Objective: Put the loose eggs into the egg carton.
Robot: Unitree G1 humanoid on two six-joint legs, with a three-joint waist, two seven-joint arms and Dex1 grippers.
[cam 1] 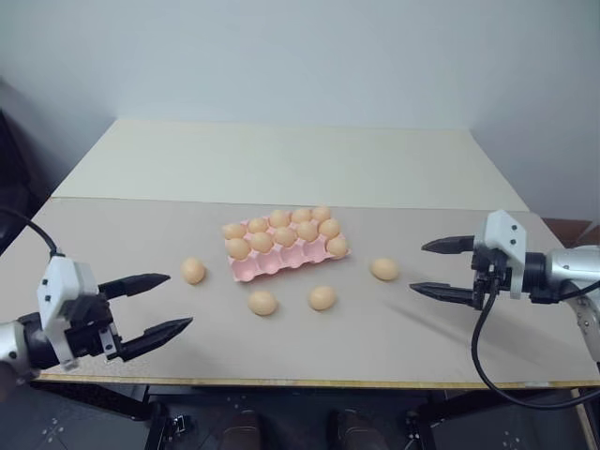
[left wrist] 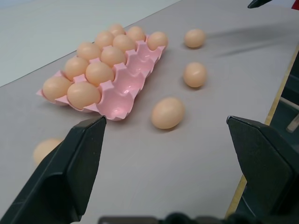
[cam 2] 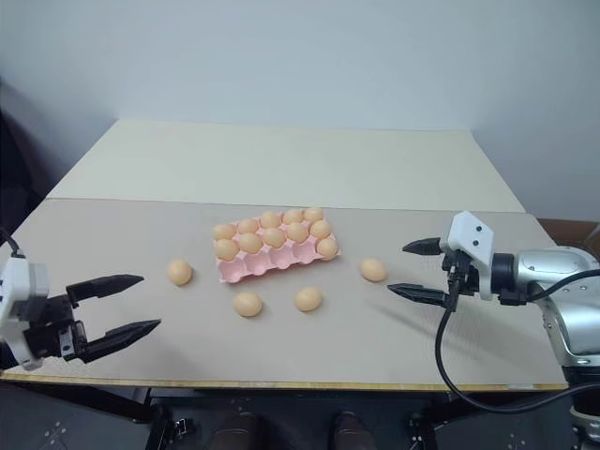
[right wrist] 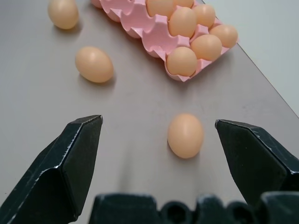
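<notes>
The pink egg carton (cam 1: 267,265) lies at the table's middle, its back rows filled with eggs and its front cups bare but for the one at the right end. Several loose eggs, light orange-tan, lie around it: one to its left (cam 1: 193,271), two in front (cam 1: 262,302) (cam 1: 322,298), one to its right (cam 1: 383,269). My left gripper (cam 1: 180,300) hovers open and empty near the front left edge, short of the left egg. My right gripper (cam 1: 418,268) is open and empty just right of the right egg (right wrist: 185,135), which lies ahead of its fingers.
The grey mat (cam 1: 141,234) covers the near half of the table; a cream surface (cam 1: 281,159) stretches behind it to a white wall. The table's front edge (cam 1: 309,382) runs just below both grippers. A black cable (cam 1: 483,356) hangs from the right wrist.
</notes>
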